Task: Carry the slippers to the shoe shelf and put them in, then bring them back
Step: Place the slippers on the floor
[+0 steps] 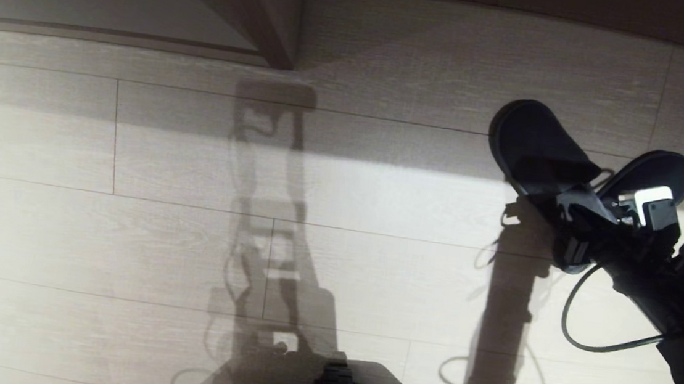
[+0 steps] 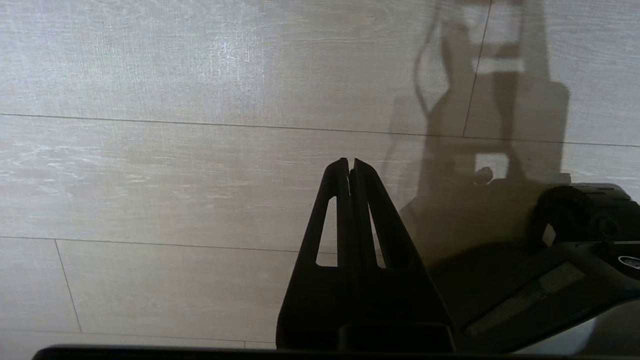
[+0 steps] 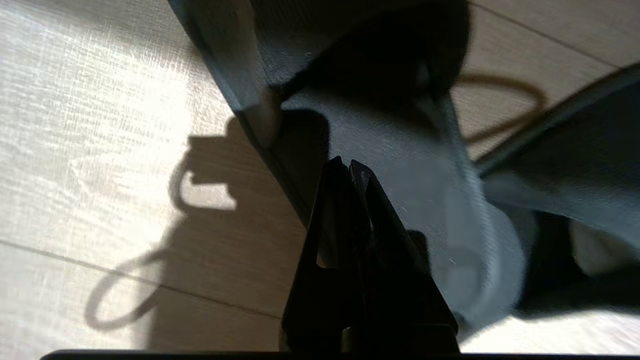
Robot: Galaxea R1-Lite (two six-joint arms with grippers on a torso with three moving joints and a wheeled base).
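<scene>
Right end effector at right of the head frame, clamped on the slippers, both hanging together off the floor. Its fingers are pressed together over the grey fabric. Shoe shelf at upper centre-left, well apart. Left end effector closed, empty, over the floor.

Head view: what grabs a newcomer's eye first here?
The right gripper, at the right of the head view, is shut on the slippers, which look dark against the sunlit floor. Next comes the robot's long shadow across the middle planks. The shoe shelf sits at the top left, and the left gripper is shut over bare floor.
</scene>
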